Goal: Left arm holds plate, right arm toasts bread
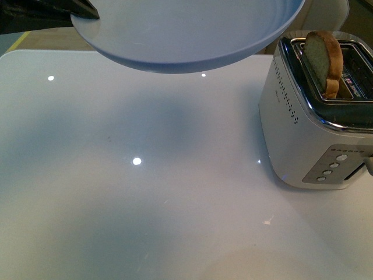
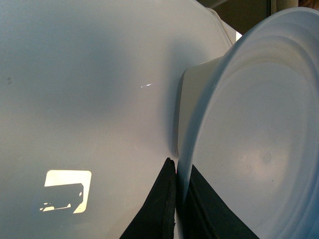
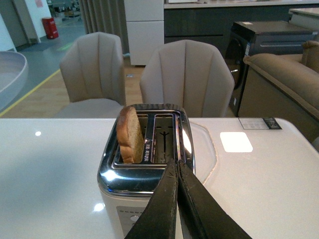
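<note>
The pale blue plate (image 1: 192, 32) hangs in the air above the far side of the white table, held level. My left gripper (image 1: 87, 9), a black tip at the plate's left rim, is shut on the plate; the left wrist view shows its black fingers (image 2: 159, 209) pinching the rim of the plate (image 2: 259, 139). The bread (image 1: 323, 61) stands upright, half risen, in the left slot of the toaster (image 1: 315, 134) at the right. My right gripper (image 3: 177, 167) is shut and empty, held back in front of the toaster.
The toaster's front has several round buttons (image 1: 329, 169) and a side lever (image 1: 368, 166). Its second slot (image 3: 164, 139) holds nothing. Two padded chairs (image 3: 187, 77) stand behind the table. The glossy white table (image 1: 145, 192) spreads under the plate.
</note>
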{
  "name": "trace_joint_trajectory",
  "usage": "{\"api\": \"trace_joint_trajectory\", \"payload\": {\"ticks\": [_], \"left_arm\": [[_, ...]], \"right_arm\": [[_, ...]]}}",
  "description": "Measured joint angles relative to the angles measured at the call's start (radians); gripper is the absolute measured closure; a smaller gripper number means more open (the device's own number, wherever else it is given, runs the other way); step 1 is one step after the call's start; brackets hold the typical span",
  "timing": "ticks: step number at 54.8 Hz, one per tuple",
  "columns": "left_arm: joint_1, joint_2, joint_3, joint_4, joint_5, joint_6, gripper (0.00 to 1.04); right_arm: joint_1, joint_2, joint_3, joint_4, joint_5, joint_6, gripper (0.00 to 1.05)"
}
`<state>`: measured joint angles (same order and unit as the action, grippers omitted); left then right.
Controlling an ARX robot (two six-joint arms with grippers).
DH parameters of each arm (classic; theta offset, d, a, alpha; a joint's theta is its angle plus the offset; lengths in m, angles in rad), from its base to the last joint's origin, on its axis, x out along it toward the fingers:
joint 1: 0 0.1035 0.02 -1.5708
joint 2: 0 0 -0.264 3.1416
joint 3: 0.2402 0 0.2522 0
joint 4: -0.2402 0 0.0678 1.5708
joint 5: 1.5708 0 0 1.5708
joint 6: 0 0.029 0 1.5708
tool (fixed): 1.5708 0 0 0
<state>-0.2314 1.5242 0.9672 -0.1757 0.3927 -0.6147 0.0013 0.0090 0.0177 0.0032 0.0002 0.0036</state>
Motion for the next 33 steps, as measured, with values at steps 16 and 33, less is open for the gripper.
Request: {"api": "trace_joint_trajectory", "payload": {"ticks": [16, 33], "left_arm": [[0.0, 0.0, -0.001, 0.0, -0.001, 0.0, 1.02], [0.0, -0.001, -0.001, 0.0, 0.0, 0.0, 1.02]], "right_arm": [[0.0, -0.002, 0.0, -0.001, 0.0, 0.0, 0.71], [0.0, -0.003, 0.0, -0.001, 0.0, 0.0, 0.24]]}}
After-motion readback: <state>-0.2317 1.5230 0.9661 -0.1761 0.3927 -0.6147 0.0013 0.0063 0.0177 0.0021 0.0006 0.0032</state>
